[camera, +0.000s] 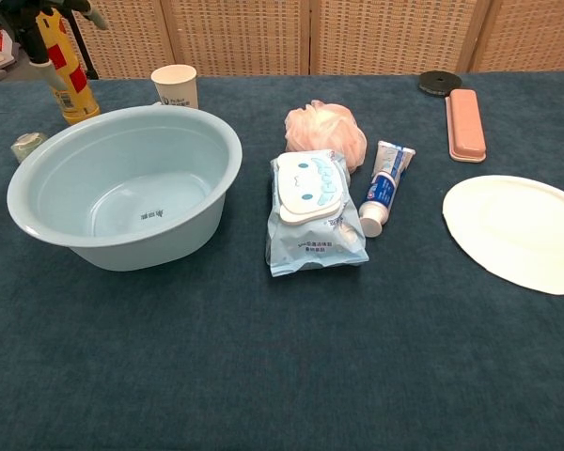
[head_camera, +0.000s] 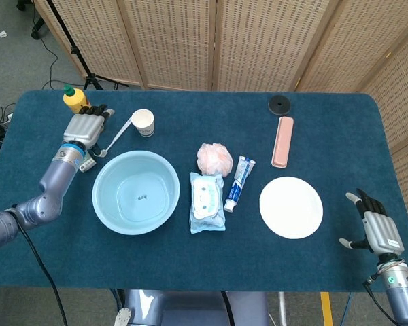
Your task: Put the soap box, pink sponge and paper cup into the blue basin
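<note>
The white paper cup stands behind the light blue basin, which holds nothing. A pink mesh sponge lies mid-table. The pink oblong soap box lies at the back right. My left hand hovers with fingers apart in front of the yellow bottle, left of the cup, holding nothing. By the front right table edge, my right hand is spread and holds nothing.
A wipes pack and a toothpaste tube lie right of the basin, beside a white plate. A white toothbrush lies between my left hand and the cup. A black disc sits at the back.
</note>
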Tool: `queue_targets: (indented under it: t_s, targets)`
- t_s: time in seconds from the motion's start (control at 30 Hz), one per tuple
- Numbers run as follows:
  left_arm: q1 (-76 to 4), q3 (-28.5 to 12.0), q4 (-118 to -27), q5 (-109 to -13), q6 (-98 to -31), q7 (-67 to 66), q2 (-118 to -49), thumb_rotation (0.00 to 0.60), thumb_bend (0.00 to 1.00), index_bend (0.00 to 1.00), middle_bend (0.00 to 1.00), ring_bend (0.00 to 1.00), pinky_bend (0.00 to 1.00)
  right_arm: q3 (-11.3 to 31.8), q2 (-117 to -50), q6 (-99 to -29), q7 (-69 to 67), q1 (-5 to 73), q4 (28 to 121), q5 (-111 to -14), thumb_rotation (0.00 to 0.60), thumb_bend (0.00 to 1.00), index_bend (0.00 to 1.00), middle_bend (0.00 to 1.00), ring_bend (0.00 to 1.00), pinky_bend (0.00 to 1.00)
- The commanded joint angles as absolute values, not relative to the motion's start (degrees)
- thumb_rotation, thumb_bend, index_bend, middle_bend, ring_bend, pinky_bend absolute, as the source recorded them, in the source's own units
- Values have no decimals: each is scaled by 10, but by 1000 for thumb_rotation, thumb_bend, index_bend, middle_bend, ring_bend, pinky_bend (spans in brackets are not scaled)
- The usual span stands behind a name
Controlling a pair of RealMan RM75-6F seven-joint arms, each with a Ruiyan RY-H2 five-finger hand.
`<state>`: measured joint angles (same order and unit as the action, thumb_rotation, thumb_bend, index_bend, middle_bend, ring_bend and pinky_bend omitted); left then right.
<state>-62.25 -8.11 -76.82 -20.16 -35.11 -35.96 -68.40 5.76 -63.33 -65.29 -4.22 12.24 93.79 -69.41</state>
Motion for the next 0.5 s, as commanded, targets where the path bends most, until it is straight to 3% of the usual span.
queue_targets:
  t_s: [0.03, 0.27, 0.5]
  targets:
    - [-635, -48, -790, -169, -344, -373, -660, 600, 165, 110, 0, 0, 16, 58, -632, -659, -37, 120, 942, -695, 600, 26, 104, 0, 0, 14]
    - [-624, 6, -820, -158, -332, -360, -630, 600, 167, 110, 0, 0, 16, 55, -633, -676, -15, 117, 956, -705, 600, 28, 104, 0, 0, 14]
    - [-589, 30, -815, -196, -335, -322, -624, 600, 168, 110, 0, 0, 16, 55, -632, -696, 4, 113, 970, -716, 600, 28, 104, 0, 0, 14]
